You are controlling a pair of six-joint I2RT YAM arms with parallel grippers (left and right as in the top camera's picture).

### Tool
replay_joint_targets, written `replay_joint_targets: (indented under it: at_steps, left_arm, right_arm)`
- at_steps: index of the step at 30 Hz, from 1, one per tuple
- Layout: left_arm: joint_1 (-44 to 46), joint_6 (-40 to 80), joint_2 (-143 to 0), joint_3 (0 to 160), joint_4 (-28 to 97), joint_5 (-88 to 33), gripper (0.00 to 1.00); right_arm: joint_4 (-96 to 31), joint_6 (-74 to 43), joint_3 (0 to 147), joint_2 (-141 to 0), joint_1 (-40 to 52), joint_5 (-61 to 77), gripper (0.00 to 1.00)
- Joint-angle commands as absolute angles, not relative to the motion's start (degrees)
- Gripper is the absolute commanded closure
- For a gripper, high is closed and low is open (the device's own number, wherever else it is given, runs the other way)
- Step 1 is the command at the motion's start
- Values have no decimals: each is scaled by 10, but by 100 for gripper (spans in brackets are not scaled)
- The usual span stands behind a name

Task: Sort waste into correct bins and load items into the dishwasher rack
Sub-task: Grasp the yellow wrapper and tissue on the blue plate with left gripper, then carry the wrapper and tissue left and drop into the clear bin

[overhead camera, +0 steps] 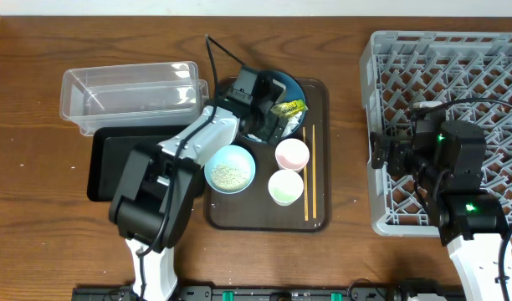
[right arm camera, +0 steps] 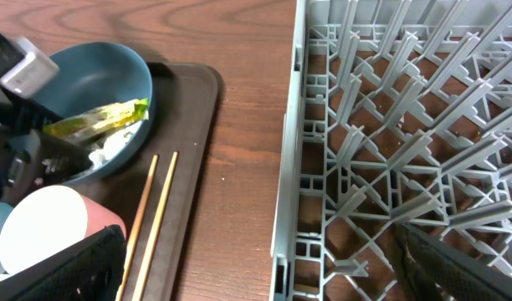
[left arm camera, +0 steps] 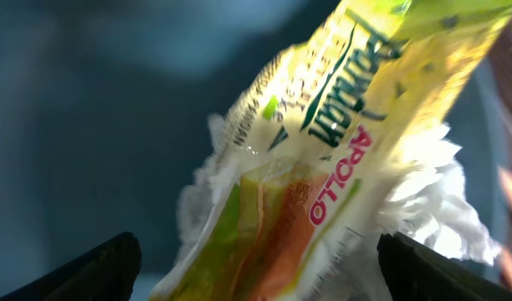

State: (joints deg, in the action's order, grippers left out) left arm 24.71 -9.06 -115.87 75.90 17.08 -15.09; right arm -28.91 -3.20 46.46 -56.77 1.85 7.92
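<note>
Left pincer (left arm camera: 258,274) is held apart, one dark finger at each lower corner of its wrist view. The snack wrapper (left arm camera: 323,159) is framed between the fingers but not clamped, and the pincer is poised low over the dark blue dish (overhead camera: 296,87) at the far end of the brown serving tray (overhead camera: 239,213). The right pincer (right arm camera: 264,280) is likewise spread wide and empty, hung over the edge of the dishwasher rack (overhead camera: 457,67) that faces the tray, beside the strip of bare surface (overhead camera: 344,167) between the two. Nothing of the task can be judged as done. No item is seen in the rack, the clear tub (overhead camera: 126,94) looks empty, and what shows of the black tray (overhead camera: 105,167) is bare, though part of it is hidden by the left arm. The wrapper is lying in the dish and the rice grains (overhead camera: 230,175) are heaped in the pale blue bowl (overhead camera: 248,177). The pink cup (overhead camera: 292,154), the green cup (overhead camera: 285,187) and the two chopsticks (overhead camera: 308,180) are all on the serving tray. Both kinds of waste are thus left to be binned and every item to be racked, and removal of the wrapper is judged to be the step in hand. The wrapper is seen as a crumpled, glossy yellow-green sachet, printed with dark green lettering, a red word and an orange patch. White tissue paper is bunched behind and below it.
</note>
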Motion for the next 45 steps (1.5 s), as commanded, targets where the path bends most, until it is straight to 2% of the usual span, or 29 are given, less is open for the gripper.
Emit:
replay_joint_targets:
  at_steps: [1,4,8,9,10,13,14,27,36,40,42,44,45]
  left_arm:
    - [247,-99,-1169,765,170,-156,13]
    - [247,-99,-1171,765,171,-154,42]
    - [247,-98,-1171,765,170,-154,62]
    - [246,-98,-1170,765,170,-154,73]
    - [246,-98,-1169,765,170,-154,80]
    - [240,-90,-1157,765,170,-145,92]
    - [236,-77,-1148,765,170,-129,94]
    - [116,-51,-976,765,188,-104,94]
    - [-7,-51,-980,764,184,-71,93]
    - [-42,-51,-1004,764,165,-63,79]
    - [-54,-51,-1011,764,160,-64,58]
    - [-59,-51,-1011,764,158,-63,51]
    - [-61,-51,-1010,764,157,-64,44]
  right_arm:
    - [-289,-27,479,-566,23,82,1]
    - [-290,-27,479,-566,23,82,1]
    - [-290,-27,479,-566,23,82,1]
    - [-290,-27,479,-566,23,82,1]
    - [-290,-27,479,-566,23,82,1]
    - [-290,-27,479,-566,23,82,1]
    - [-290,-27,479,-566,23,82,1]
    - [-290,-27,479,-566,23,82,1]
    - [-290,-27,479,-566,23,82,1]
    - [-290,-27,479,-566,23,82,1]
    - [-290,-28,479,-566,23,82,1]
    - [-291,-27,479,-566,23,82,1]
    - [-291,-27,479,-566,23,82,1]
